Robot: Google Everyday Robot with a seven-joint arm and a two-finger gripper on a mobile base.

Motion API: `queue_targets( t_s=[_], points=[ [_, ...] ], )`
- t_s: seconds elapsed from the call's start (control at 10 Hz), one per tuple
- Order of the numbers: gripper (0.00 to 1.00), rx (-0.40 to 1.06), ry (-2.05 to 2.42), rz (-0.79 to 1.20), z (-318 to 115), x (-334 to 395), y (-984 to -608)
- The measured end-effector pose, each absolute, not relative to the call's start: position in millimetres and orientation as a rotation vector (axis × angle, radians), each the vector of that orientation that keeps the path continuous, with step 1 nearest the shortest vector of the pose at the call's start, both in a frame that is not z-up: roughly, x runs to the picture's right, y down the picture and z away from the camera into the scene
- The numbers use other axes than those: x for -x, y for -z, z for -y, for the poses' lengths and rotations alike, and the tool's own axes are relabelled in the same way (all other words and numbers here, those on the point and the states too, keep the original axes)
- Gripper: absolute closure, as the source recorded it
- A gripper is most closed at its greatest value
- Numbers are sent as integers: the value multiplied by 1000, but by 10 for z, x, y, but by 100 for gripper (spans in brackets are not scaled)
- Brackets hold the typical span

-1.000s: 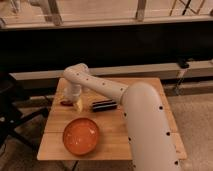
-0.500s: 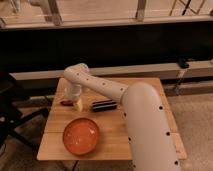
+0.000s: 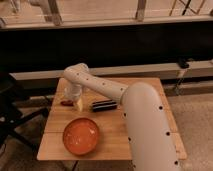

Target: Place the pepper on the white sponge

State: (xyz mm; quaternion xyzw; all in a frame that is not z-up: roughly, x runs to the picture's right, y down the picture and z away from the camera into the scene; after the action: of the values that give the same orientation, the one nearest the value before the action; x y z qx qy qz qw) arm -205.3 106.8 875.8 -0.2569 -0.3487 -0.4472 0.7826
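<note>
The pepper (image 3: 66,102), small and dark red, lies on the wooden table (image 3: 145,87) near its left edge. The white sponge (image 3: 79,104), a pale yellowish block, sits just to the right of the pepper. My gripper (image 3: 72,96) hangs at the end of the white arm, right above the pepper and the sponge, and partly hides them. I cannot tell whether it touches either one.
A black striped oblong block (image 3: 103,105) lies to the right of the sponge. An orange bowl (image 3: 81,135) stands at the front of the table. My white arm (image 3: 145,125) covers the table's right half. A dark stand (image 3: 12,115) is to the left.
</note>
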Motion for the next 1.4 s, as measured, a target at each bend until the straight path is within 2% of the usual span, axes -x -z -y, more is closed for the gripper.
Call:
queue_targets(
  t_s=[0.7, 1.4],
  points=[
    [20, 545, 892, 736, -1025, 2039, -8919],
    [20, 542, 779, 627, -902, 2038, -8980]
  ],
)
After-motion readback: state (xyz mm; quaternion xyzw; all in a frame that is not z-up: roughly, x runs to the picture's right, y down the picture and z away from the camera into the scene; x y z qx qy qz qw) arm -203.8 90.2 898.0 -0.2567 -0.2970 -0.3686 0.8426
